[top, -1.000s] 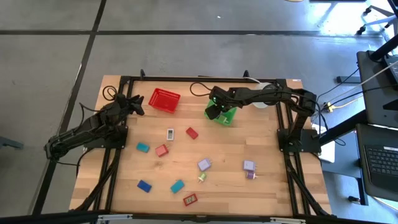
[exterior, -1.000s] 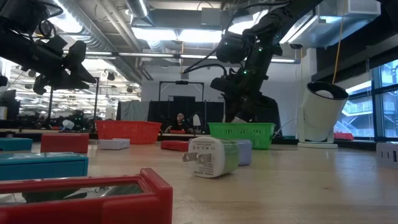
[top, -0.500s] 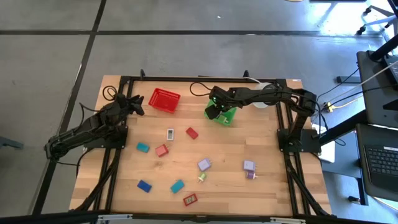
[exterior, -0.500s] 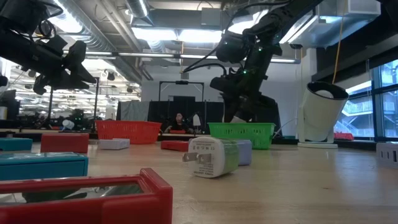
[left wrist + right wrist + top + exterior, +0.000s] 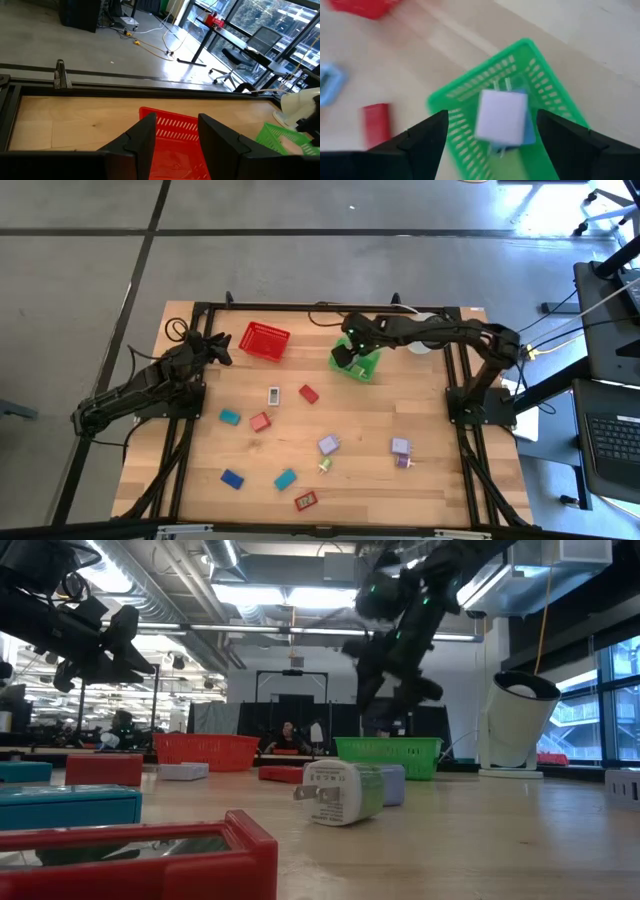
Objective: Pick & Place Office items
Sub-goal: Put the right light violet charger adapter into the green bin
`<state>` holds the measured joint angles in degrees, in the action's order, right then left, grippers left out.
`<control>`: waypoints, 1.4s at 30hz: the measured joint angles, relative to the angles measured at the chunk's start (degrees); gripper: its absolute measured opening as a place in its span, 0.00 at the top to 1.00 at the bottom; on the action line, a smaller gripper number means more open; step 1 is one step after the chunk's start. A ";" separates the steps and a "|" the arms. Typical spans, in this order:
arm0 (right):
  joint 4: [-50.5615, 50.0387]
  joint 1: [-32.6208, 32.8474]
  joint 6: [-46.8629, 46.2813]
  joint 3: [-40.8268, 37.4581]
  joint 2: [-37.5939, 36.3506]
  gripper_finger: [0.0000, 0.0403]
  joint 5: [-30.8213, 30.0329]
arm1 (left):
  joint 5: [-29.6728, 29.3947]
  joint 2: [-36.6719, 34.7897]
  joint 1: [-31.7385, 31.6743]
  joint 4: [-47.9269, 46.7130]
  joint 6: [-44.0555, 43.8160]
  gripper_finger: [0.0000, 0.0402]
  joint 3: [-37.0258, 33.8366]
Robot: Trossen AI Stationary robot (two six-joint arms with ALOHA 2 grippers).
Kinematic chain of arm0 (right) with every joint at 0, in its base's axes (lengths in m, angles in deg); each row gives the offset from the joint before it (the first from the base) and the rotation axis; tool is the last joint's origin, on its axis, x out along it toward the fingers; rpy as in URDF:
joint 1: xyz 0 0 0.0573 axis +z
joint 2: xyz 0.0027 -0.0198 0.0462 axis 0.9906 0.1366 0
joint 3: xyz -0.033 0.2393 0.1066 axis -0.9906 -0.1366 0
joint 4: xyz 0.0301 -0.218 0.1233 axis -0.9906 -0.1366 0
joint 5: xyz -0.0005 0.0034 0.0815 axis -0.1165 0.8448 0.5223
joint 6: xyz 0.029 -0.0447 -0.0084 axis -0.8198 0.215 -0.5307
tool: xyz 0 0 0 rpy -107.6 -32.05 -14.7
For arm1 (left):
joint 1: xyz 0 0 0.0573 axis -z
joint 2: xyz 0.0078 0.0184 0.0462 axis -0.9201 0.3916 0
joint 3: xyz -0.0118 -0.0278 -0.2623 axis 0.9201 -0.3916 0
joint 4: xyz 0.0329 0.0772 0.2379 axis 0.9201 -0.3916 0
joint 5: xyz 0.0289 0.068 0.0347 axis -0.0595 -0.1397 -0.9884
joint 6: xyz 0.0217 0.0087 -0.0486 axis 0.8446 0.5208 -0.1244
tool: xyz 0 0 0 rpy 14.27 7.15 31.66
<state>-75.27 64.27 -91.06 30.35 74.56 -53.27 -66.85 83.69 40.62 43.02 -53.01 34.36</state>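
My right gripper [image 5: 343,357] hangs open above the green mesh basket [image 5: 358,364], its fingers pointing down. Straight below it in the right wrist view, a lavender-white block [image 5: 502,116] shows inside the green basket [image 5: 470,100], over a blue piece [image 5: 529,129]. It is clear of both fingers. Several other office items lie loose on the table, among them a white one [image 5: 274,395], a red one [image 5: 308,393] and a teal one [image 5: 230,417]. My left gripper [image 5: 222,345] waits open at the far left. It sits just short of the red basket [image 5: 175,135] and holds nothing.
A lavender charger [image 5: 328,445], a second lavender piece [image 5: 401,448], a blue block [image 5: 232,478] and a red frame-like piece [image 5: 306,501] lie toward the near edge. A pale round container [image 5: 520,720] stands at the far right behind the green basket.
My right gripper has opened and risen from the green basket, tipping as it went. The lavender-white block now sits in the basket, apart from the fingers.
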 joint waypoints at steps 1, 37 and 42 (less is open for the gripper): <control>-1.07 0.37 0.07 0.00 -1.27 0.25 1.46 | 0.00 0.00 -0.01 0.00 0.00 0.65 0.02; -30.91 40.13 7.94 -0.04 -0.10 0.29 8.13 | 0.00 0.00 -0.01 0.00 0.00 0.65 0.01; -30.84 41.02 10.46 -0.43 3.14 0.29 6.48 | 0.00 0.00 -0.02 0.00 0.00 0.65 0.02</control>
<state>-106.11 105.29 -80.60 29.92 77.70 -46.80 -66.85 83.69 40.60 43.02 -53.02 34.38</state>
